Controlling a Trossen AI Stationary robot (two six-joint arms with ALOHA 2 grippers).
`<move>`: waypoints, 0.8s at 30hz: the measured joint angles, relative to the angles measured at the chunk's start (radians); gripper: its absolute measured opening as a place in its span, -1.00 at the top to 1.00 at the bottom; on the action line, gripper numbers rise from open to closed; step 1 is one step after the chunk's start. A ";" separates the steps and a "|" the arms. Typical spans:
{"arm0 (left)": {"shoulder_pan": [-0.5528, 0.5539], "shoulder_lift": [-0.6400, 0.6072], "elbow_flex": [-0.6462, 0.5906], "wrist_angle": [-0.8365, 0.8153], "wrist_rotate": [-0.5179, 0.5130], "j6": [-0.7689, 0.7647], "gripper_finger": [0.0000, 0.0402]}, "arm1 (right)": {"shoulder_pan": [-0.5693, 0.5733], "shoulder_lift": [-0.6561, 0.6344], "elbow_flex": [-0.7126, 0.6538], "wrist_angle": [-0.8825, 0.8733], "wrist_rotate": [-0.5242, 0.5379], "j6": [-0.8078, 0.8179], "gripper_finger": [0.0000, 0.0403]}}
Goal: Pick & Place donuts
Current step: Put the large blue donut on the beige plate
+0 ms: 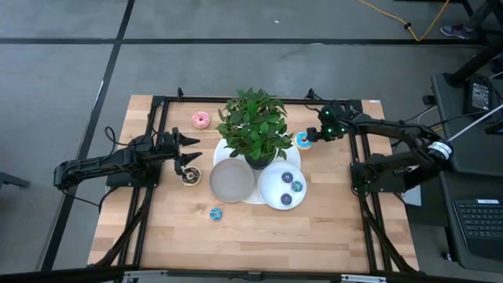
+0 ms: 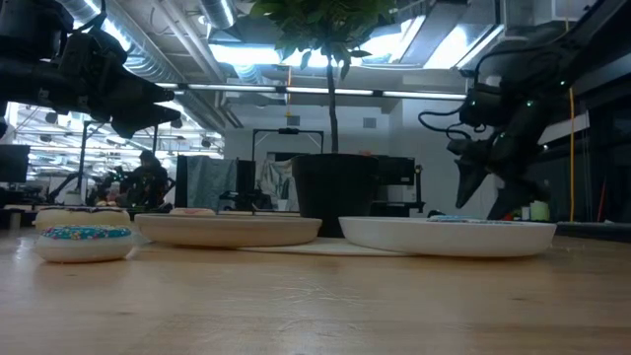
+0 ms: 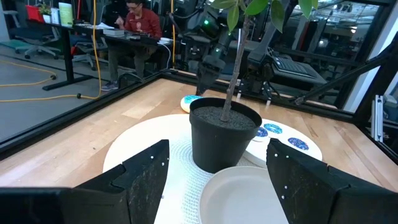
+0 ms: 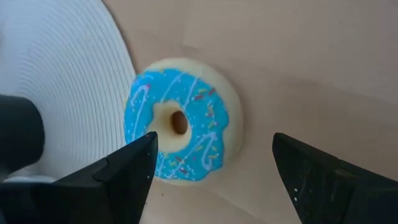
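- The right gripper (image 4: 211, 171) hangs over a blue donut (image 4: 180, 129) with its fingers spread wide and nothing between them; the donut lies flat on the wooden table (image 1: 259, 228), just beside the edge of the white ribbed mat (image 4: 56, 81); in the high view this donut (image 1: 302, 141) sits to the right of the potted plant (image 1: 253, 126), right at the right gripper (image 1: 308, 141).
- The left gripper (image 1: 189, 153) is released too, its fingers (image 3: 140, 180) apart and holding nothing; it hovers left of the plant, above the table and pointing toward the black pot (image 3: 224, 130).
- A brown donut (image 1: 191, 176) lies on the wood just below the left gripper, left of the grey plate (image 1: 231, 180).
- A pink donut (image 1: 200, 119) rests near the far edge of the table, left of the plant's leaves.
- A small blue donut (image 1: 215, 213) lies alone on the wood toward the near side, below the grey plate; in the low view it (image 2: 85, 240) sits at the left foreground.
- The white plate (image 1: 271, 192) holds three small blue donuts (image 1: 292, 182).
- A person (image 3: 140, 25) sits at a desk in the room beyond the table.
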 joint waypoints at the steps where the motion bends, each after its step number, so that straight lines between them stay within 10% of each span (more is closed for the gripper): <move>1: 0.000 0.000 0.000 0.000 0.000 0.000 -0.30 | 0.005 0.008 0.000 0.002 0.000 0.001 -0.57; 10: 0.000 0.000 0.000 0.000 0.000 0.000 -0.30 | 0.024 0.061 0.000 0.005 0.000 -0.002 -0.49; 24: 0.000 0.000 0.000 0.000 0.000 0.000 -0.30 | 0.025 0.061 0.001 0.005 0.002 -0.001 0.16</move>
